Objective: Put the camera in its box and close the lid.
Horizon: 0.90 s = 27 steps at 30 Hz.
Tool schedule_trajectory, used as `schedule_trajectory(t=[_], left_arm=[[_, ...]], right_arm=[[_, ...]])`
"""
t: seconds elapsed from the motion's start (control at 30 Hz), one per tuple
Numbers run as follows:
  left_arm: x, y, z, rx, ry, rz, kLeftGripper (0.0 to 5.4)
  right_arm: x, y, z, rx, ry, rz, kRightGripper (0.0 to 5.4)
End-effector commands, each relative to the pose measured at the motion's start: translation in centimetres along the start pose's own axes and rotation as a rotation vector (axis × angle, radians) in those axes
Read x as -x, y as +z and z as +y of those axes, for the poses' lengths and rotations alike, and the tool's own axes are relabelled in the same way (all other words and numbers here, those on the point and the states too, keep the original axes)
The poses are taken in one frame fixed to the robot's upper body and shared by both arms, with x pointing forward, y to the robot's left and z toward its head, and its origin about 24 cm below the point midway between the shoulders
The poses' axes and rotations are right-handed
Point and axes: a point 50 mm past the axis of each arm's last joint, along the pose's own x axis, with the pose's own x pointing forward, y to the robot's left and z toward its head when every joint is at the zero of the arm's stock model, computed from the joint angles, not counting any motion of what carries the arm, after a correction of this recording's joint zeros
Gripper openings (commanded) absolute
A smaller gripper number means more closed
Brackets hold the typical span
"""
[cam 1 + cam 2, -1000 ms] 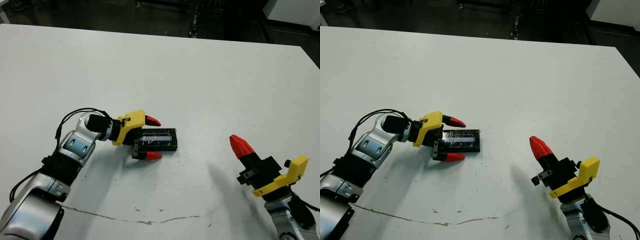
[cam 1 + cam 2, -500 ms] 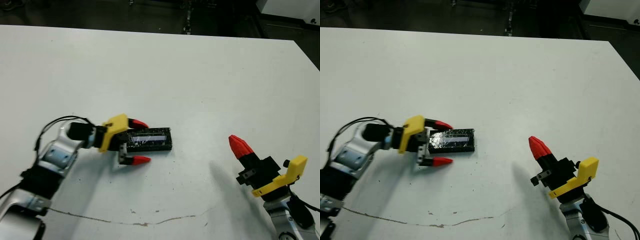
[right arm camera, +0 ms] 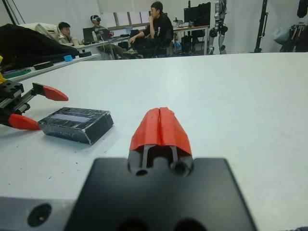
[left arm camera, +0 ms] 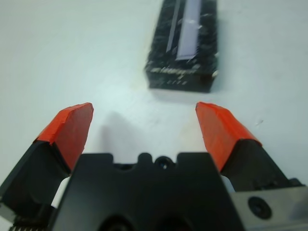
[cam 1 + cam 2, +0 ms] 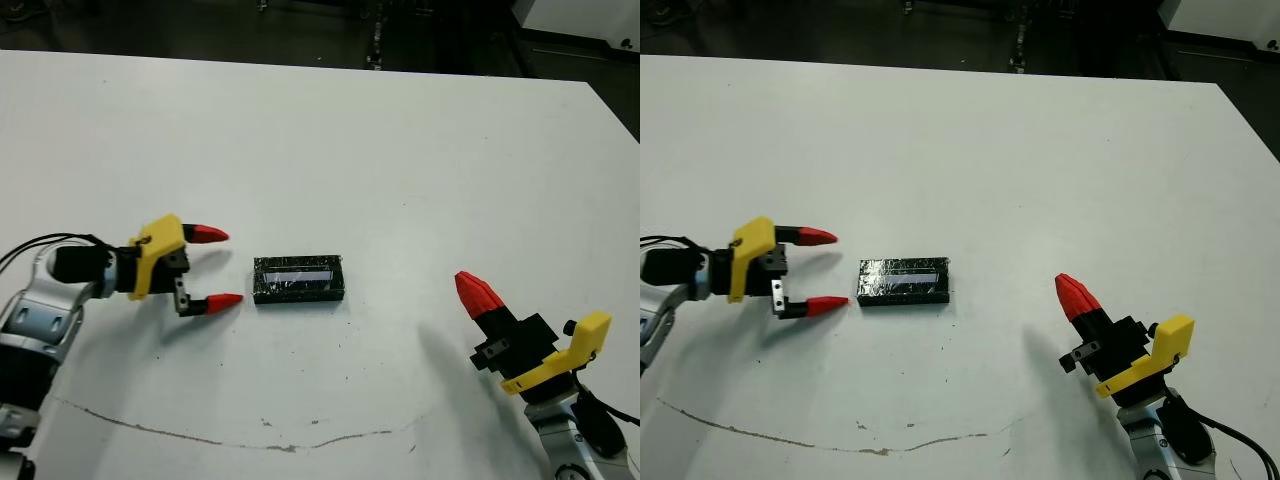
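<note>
Even, bright overhead light; white table reads clean, no blown-out patches. Soft-edged shadows fall toward the near side of each arm: one under the left gripper, a broader faint one beside the right gripper. Pale strip on the lid catches glare. Left wrist view: lid and tabletop soft, out of focus; red fingertips sharper. Right wrist view: near black body blurred, people beyond the table dim but legible.
</note>
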Motion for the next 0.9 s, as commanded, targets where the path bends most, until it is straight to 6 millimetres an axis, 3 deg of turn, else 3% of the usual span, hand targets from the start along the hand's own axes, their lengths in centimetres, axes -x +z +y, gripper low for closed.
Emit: schedule_trajectory(t=[0.03,0.27,0.43,0.7,0.9], left_arm=[[1.4,-1.1,-0.1,0.044,0.046,0.038,5.39],[4.1,-0.5,-0.3,0.115,0.083,-0.024,5.39],[4.8,1.5,-1.6,0.167,0.285,-0.131,5.32],[3.0,3.2,-5.3,0.328,0.679,-0.506,4.22],[2.1,3.6,-8.0,0.426,0.813,-0.639,3.35]], right_arm=[[0.2,0.0,-0.2,0.004,-0.002,0.006,0.0],[0.2,-0.1,-0.2,0.002,0.001,0.007,0.0],[0.2,-0.1,-0.2,-0.002,0.004,0.009,0.0],[0.1,0.0,-0.1,0.007,-0.02,0.01,0.0],[-0.5,0.4,0.4,0.005,-0.061,-0.011,0.0]])
